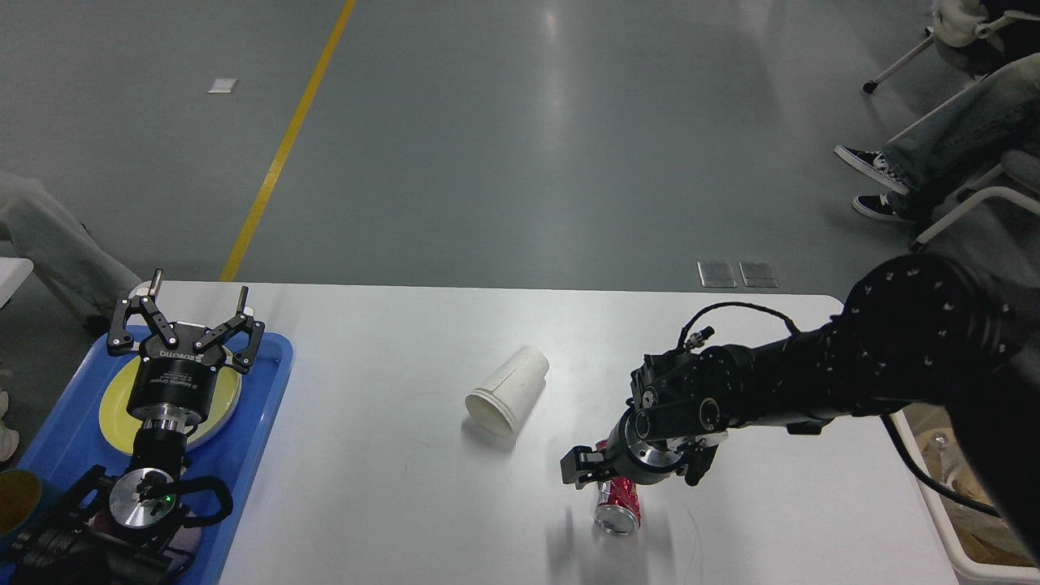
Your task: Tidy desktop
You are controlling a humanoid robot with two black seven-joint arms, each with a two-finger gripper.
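Observation:
The white desktop (390, 487) holds a white paper cup (508, 390) lying on its side near the middle. To its right lies a crushed red can (619, 508). My right arm reaches in from the right, and my right gripper (583, 471) hangs low over the can's far end, which it hides. Its fingers are dark and seen end-on, and they are open. My left gripper (195, 313) is open and empty above a yellow plate (114, 406) on the blue tray (260, 406) at the left.
A beige bin (951, 543) with crumpled waste stands off the table's right edge, mostly hidden by my right arm. A dark cup (16, 500) sits at the lower left by the tray. A seated person's legs (934, 154) are at the far right.

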